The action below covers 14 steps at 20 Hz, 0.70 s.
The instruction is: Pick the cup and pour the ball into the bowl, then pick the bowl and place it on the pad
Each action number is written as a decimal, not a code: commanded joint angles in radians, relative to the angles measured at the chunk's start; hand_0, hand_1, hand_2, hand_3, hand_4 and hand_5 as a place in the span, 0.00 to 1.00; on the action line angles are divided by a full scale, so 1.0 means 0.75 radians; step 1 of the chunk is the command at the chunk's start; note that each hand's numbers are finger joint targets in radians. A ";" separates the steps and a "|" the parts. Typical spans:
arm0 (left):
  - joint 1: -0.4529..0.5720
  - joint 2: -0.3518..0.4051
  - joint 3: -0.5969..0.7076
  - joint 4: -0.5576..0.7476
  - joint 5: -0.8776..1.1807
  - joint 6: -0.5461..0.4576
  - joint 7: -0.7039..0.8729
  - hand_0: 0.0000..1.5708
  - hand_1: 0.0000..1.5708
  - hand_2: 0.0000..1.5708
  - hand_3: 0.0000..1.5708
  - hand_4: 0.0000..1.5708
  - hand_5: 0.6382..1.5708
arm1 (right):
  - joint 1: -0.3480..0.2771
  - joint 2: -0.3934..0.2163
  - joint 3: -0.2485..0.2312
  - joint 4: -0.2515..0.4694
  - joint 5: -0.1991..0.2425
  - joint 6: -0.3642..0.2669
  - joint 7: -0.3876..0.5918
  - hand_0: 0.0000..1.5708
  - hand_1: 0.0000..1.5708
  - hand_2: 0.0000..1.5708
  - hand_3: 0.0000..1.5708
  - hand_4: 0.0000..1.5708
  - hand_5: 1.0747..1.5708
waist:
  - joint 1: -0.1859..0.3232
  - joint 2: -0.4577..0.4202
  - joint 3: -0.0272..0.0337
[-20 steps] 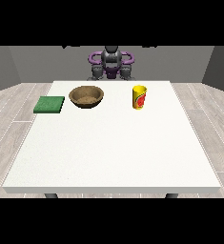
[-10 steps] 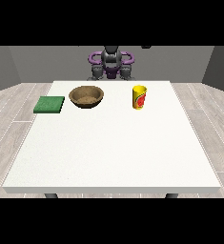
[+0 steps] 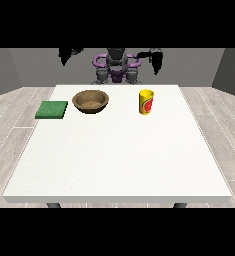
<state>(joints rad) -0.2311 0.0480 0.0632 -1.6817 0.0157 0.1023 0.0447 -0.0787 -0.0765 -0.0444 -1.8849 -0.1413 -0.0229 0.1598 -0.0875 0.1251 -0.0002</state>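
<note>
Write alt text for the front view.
A yellow cup, a wooden bowl and a green pad stand apart on a white table. The robot behind holds both black hands raised, touching nothing.

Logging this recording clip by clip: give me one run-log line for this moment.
phase: pre-grasp | hand at view's right: raised above cup | hand at view's left: raised | bowl, pad: untouched on table

Bowl [image 3: 91, 101] well apart from cup [image 3: 146, 102]; wide gap between.
</note>
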 commanded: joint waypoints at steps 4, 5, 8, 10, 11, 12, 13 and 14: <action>0.043 0.063 0.126 0.327 0.059 -0.127 -0.448 0.00 0.00 0.00 0.00 0.26 0.91 | 0.011 -0.053 -0.093 0.032 -0.093 0.114 -0.159 0.00 0.00 0.00 0.00 0.43 0.95 | -0.049 0.182 -0.0007; 0.014 0.008 0.074 0.399 -0.022 -0.053 -0.459 0.00 0.00 0.00 0.00 0.23 0.91 | -0.038 -0.071 -0.106 0.054 -0.092 0.112 -0.134 0.00 0.00 0.00 0.00 0.43 0.96 | -0.050 0.151 -0.0003; -0.039 0.068 0.127 0.518 0.024 -0.128 -0.537 0.00 0.00 0.00 0.00 0.12 0.89 | -0.094 -0.142 -0.213 0.127 -0.178 0.174 -0.163 0.00 0.00 0.00 0.00 0.43 0.98 | -0.050 0.195 -0.0001; -0.106 0.085 0.143 0.678 -0.001 -0.119 -0.588 0.00 0.00 0.00 0.00 0.00 0.87 | -0.097 -0.119 -0.174 0.128 -0.131 0.141 -0.136 0.00 0.00 0.00 0.00 0.42 0.98 | -0.044 0.158 -0.0002; -0.070 0.094 0.129 0.681 0.013 -0.170 -0.602 0.00 0.00 0.00 0.00 0.00 0.86 | -0.080 -0.134 -0.222 0.203 -0.173 0.188 -0.199 0.00 0.00 0.00 0.00 0.42 0.97 | -0.025 0.143 0.0001; -0.153 0.103 0.174 0.782 0.040 -0.156 -0.601 0.00 0.00 0.00 0.00 0.00 0.86 | -0.058 -0.138 -0.197 0.185 -0.149 0.189 -0.163 0.00 0.00 0.00 0.00 0.42 0.98 | -0.048 0.113 -0.0001; -0.153 0.116 0.173 0.781 0.024 -0.139 -0.568 0.00 0.00 0.00 0.00 0.01 0.86 | 0.013 -0.114 -0.182 0.224 -0.135 0.219 -0.229 0.00 0.00 0.00 0.00 0.42 0.98 | -0.060 0.088 0.0002; -0.119 0.051 0.111 0.809 -0.009 -0.125 -0.604 0.00 0.00 0.00 0.00 0.07 0.86 | -0.039 -0.155 -0.239 0.266 -0.172 0.210 -0.164 0.00 0.00 0.00 0.00 0.42 0.98 | -0.034 0.061 0.0001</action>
<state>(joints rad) -0.3083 0.1059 0.1644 -1.1827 0.0270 0.0077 -0.3638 -0.1160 -0.1693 -0.1857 -1.7509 -0.2491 0.1088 0.0368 -0.1195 0.2133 -0.0004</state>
